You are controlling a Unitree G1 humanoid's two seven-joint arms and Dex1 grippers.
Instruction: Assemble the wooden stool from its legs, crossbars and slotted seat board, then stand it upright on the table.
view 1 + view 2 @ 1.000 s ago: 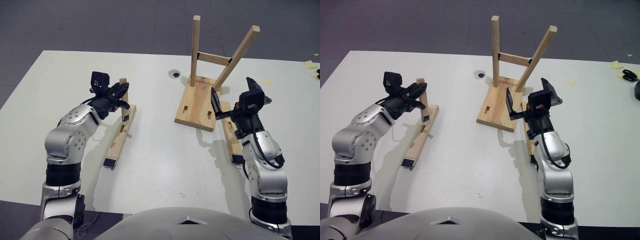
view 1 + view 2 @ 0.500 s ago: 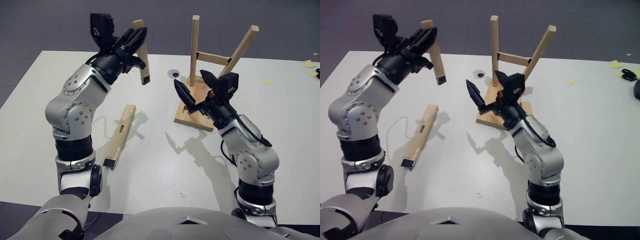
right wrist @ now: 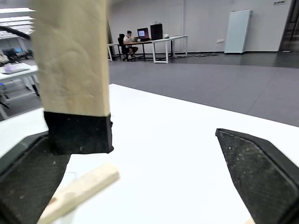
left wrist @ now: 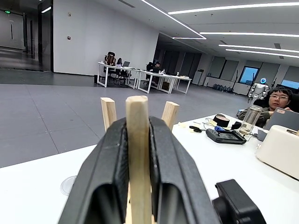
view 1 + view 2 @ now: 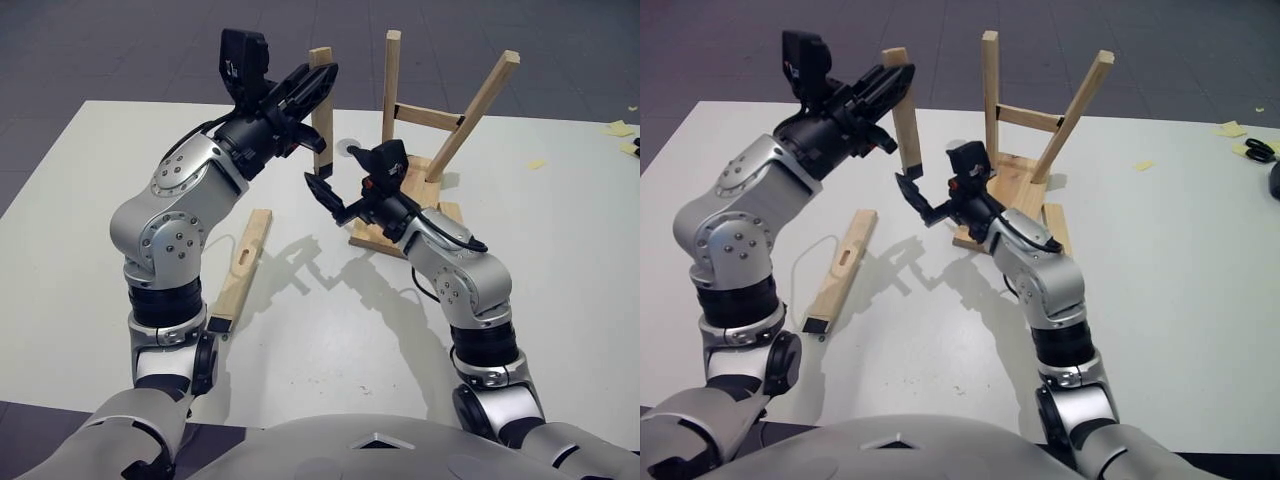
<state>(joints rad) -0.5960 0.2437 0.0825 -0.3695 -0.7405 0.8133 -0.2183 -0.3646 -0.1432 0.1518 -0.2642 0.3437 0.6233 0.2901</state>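
My left gripper [image 5: 312,88] is raised over the table, shut on a wooden leg [image 5: 321,115] that hangs upright with its black-capped end [image 3: 79,133] down. In the left wrist view that leg [image 4: 138,163] is clamped between the two fingers. My right gripper [image 5: 335,190] stands open just under the capped end, one finger [image 3: 254,161] on each side. The slotted seat board [image 5: 398,205] lies flat behind them, with two legs joined by a crossbar [image 5: 428,117] standing up from it. Another leg [image 5: 243,265] lies on the table to the left.
A further wooden piece [image 5: 1055,225] lies just right of the seat board. A round grommet [image 5: 347,148] sits in the white table [image 5: 560,260] behind the grippers. Yellow notes [image 5: 620,128] and scissors [image 5: 1260,150] lie at the far right edge.
My left arm has carried the leg further right, toward the seat board. The right gripper has swung left and now sits open beneath the leg's capped end.
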